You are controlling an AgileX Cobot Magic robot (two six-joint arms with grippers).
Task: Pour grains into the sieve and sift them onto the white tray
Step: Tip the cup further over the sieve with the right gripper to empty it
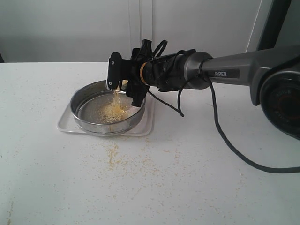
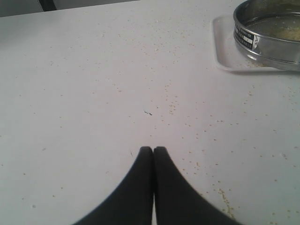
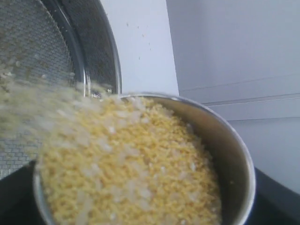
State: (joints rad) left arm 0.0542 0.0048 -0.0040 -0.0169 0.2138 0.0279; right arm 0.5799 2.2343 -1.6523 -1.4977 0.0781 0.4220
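A cup (image 3: 224,140) of grains (image 3: 131,178) is gripped by the right claw (image 1: 125,85), tilted over the sieve (image 1: 90,123). The left claw (image 2: 153,151) is closed.

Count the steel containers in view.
2: the sieve sits on the white tray; the cup, gripped tilted in the right tool above it, pours grains in. No others show.

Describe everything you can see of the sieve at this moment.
The sieve is a wide, round, shallow pan with a shiny steel ring wall and a fine grey mesh bottom. A small dark label sits on the outside of the wall. It stands upright and level on the white tray, covering most of it. A small heap of yellow and pale grains lies on the mesh, under a stream falling from a tilted steel cup above it.
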